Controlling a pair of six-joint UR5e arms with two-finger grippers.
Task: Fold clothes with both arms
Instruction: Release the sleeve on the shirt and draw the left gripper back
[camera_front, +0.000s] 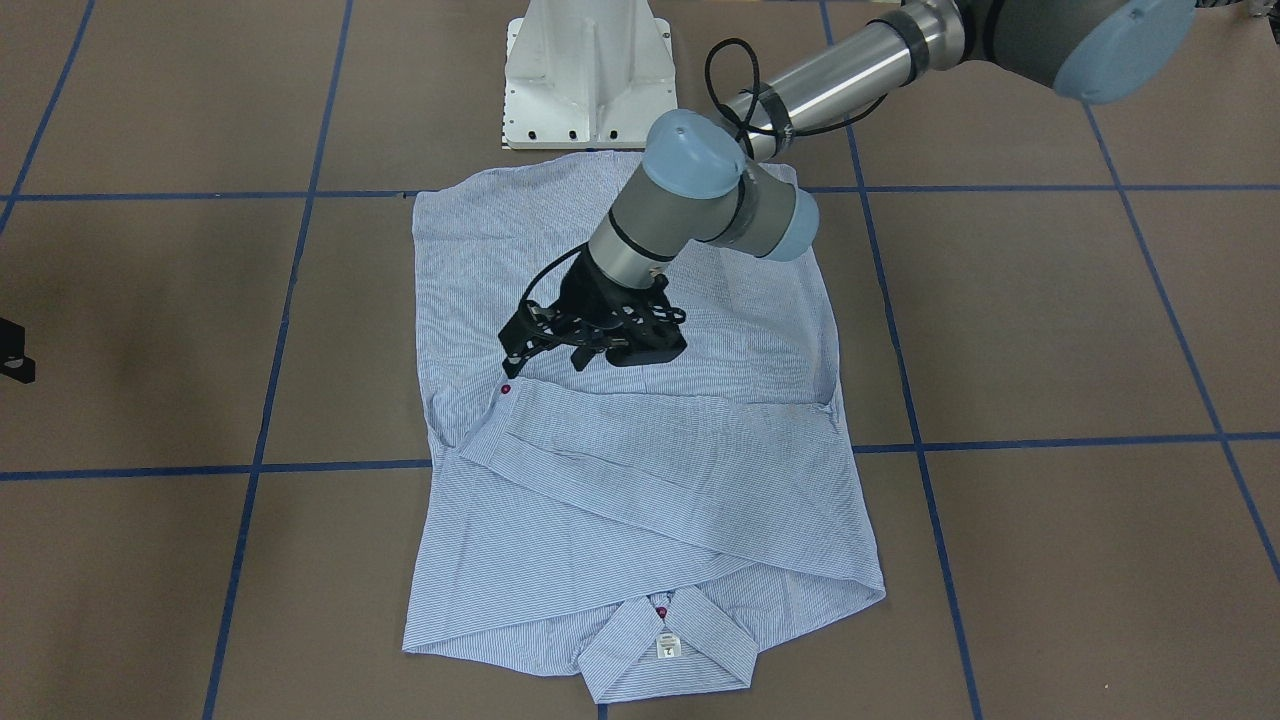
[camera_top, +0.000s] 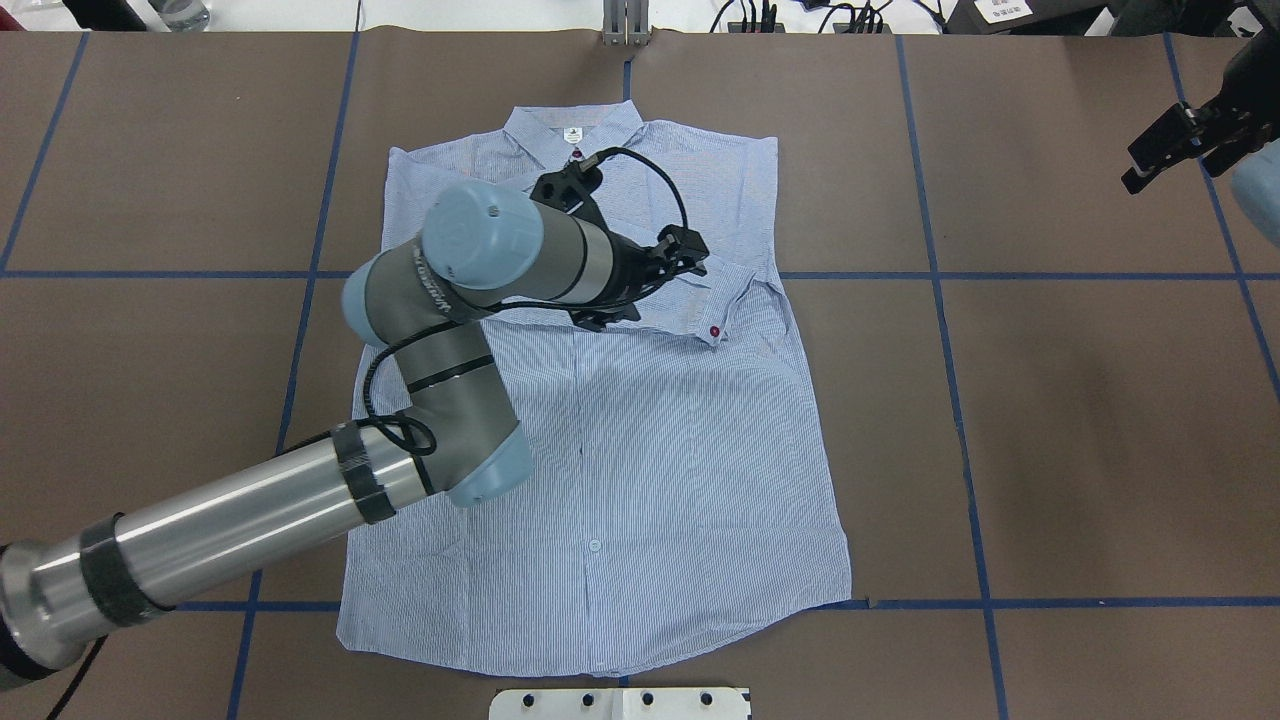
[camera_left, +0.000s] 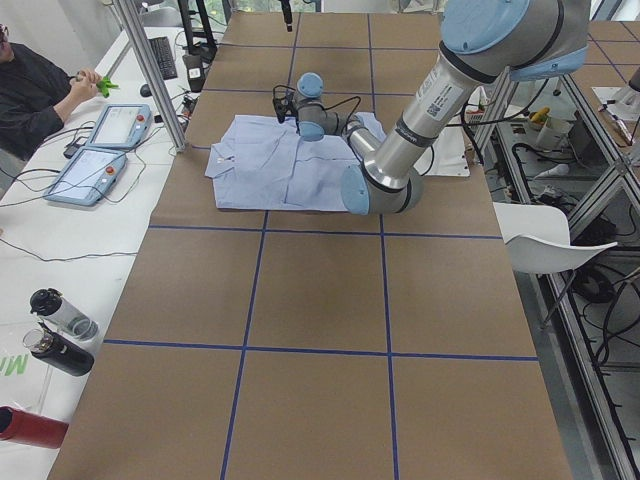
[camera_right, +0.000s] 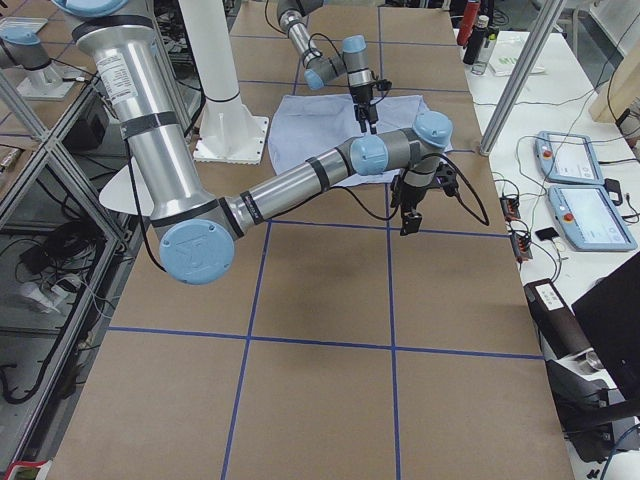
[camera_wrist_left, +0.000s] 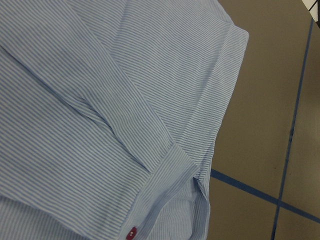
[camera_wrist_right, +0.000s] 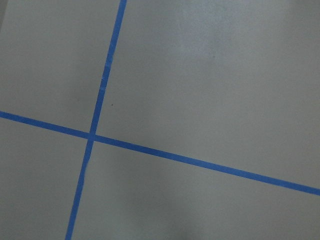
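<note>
While the one striped shirt lies spread in the middle of the table, you have two arms in play and only one of them over the cloth. The shirt's hem is at the near edge, just in front of the single white base, and its collar is on the far side, with one white label at the neck. One sleeve lies folded across the chest, and its cuff ends toward the robot's right. You can count two red buttons: one on that cuff and one at the collar. The left arm reaches over the shirt, and the left gripper hovers just above the cloth beside the cuff, its jaws spread with nothing between them. The right arm is well off to the right, with the right gripper over bare table; its jaws are spread too. On the far side sit one person and two tablets.
</note>
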